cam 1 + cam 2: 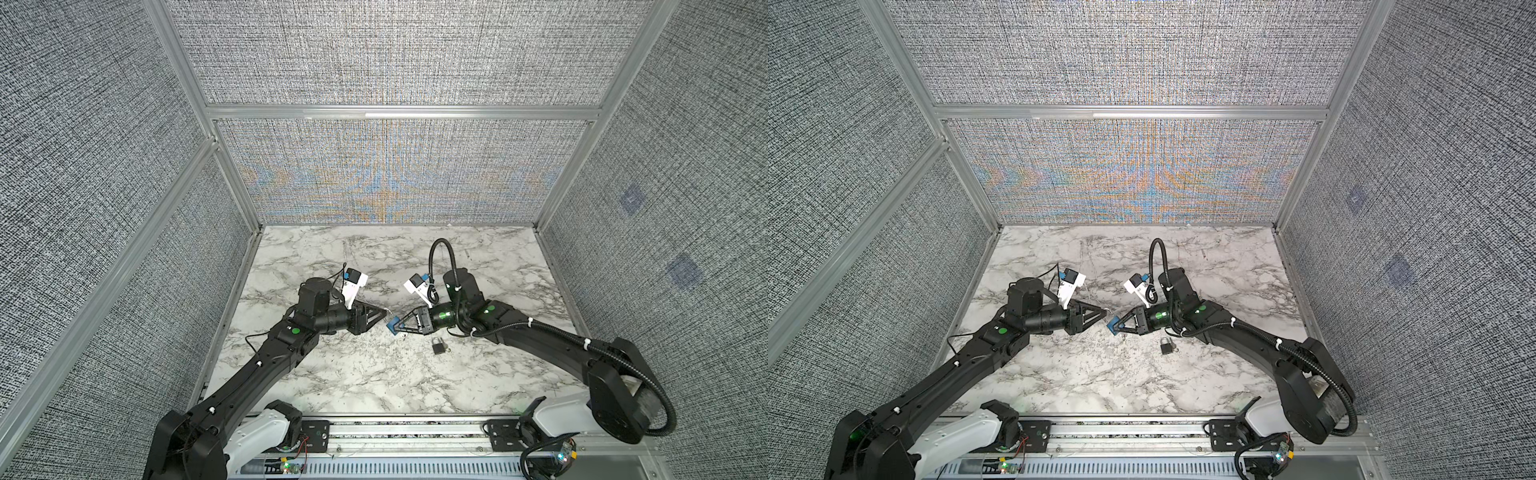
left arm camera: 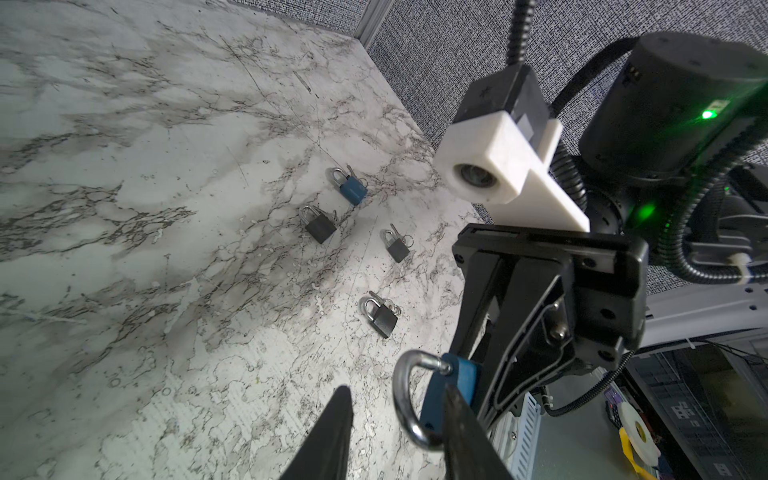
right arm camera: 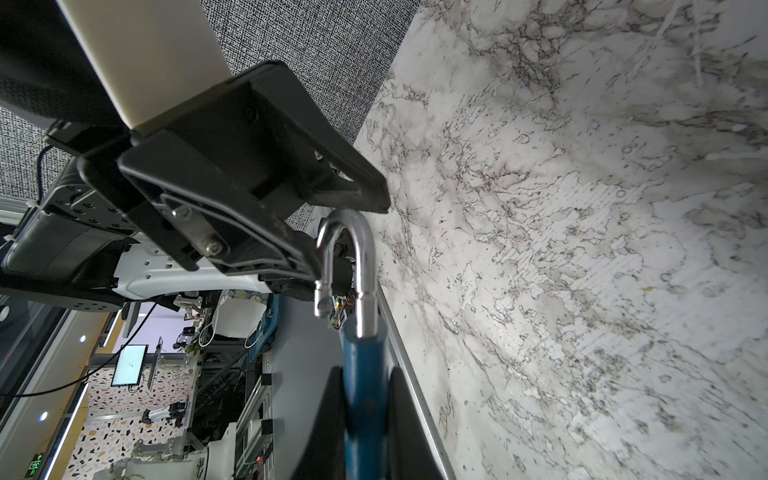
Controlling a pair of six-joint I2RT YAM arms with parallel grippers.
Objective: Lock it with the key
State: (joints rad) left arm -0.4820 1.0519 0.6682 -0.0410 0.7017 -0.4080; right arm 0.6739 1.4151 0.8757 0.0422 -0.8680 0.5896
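In both top views we see the right gripper (image 1: pixel 392 326) clamped on a blue padlock (image 1: pixel 390 323), held off the table (image 1: pixel 332 374) and almost tip to tip with the left gripper (image 1: pixel 383 311). A dark padlock (image 1: pixel 438 345) lies nearby.

In the left wrist view, the left fingers (image 2: pixel 343 432) stand apart around the open shackle (image 2: pixel 401 399), perhaps touching it. Four spare padlocks (image 2: pixel 380 318) lie on the table with keys (image 2: pixel 394 231).

In the right wrist view, the shackle's free end hangs clear of the body.
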